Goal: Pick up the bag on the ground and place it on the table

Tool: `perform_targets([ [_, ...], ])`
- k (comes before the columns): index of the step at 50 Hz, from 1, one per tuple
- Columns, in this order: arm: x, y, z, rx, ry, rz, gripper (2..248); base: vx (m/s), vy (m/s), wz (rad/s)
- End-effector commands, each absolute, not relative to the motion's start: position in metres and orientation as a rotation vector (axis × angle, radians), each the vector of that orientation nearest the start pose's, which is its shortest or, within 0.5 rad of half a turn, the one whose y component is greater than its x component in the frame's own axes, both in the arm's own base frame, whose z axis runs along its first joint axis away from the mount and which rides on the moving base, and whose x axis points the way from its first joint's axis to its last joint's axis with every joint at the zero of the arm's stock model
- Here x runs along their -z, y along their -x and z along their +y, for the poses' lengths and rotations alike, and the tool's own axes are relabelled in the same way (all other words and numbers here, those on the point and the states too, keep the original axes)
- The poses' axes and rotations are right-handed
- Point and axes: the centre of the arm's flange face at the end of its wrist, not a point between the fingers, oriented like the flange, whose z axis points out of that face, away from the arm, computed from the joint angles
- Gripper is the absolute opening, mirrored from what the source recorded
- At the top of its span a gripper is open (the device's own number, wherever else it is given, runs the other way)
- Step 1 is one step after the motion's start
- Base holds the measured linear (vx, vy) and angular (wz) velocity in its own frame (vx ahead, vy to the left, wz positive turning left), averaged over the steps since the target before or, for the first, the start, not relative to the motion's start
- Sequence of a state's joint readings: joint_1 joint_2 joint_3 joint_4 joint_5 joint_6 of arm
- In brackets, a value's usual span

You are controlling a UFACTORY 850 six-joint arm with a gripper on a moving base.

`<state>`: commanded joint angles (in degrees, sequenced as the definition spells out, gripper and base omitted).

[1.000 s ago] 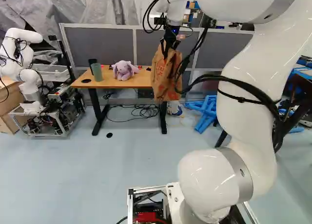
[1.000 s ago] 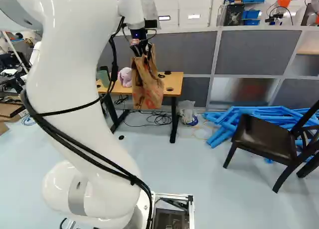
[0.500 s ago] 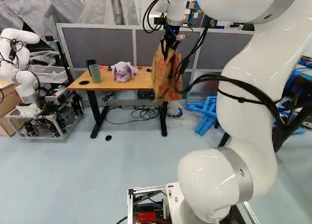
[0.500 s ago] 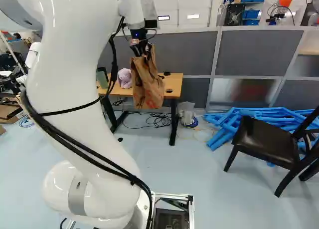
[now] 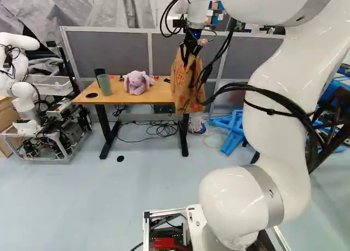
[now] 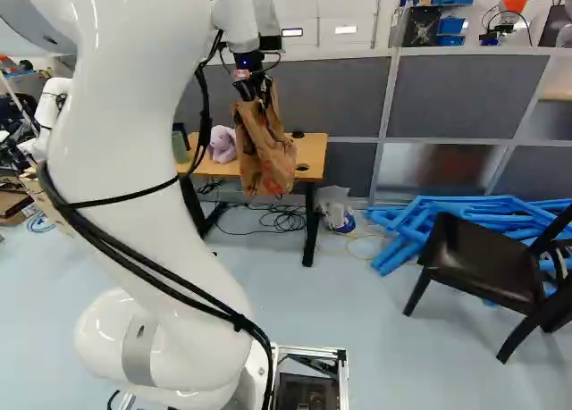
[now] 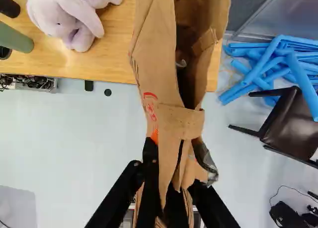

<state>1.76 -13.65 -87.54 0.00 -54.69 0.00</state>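
Note:
In the right base view my gripper (image 6: 256,90) is shut on the top of the brown paper bag (image 6: 264,151), which hangs upright below it. The wrist view shows the gripper (image 7: 171,188) pinching the bag (image 7: 161,96) by its rim and handle, its mouth partly open. The wooden table (image 5: 121,97) stands behind the bag in the left base view. Seen from the wrist, the bag overlaps the table's front edge; whether it touches the tabletop I cannot tell.
On the table are a purple plush toy (image 5: 138,82), a green cup (image 5: 104,85) and a dark cup. Another robot (image 5: 24,95) stands left of the table. Blue tubes (image 6: 429,227) and a dark chair (image 6: 483,263) are to the right. Grey partitions (image 6: 465,97) rise behind.
The base has moved slightly, with the table appearing a little nearer in the base views. The arm keeps its pose, and the bag stays in the gripper, moving along with it.

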Motion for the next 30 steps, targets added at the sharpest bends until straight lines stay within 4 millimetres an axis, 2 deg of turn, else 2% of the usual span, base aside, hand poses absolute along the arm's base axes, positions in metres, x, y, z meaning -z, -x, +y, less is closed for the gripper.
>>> perform_targets([
  [30,-0.6840,-0.5722,0.0176,0.523,3.092,-0.048,21,0.091,0.001,-0.010],
])
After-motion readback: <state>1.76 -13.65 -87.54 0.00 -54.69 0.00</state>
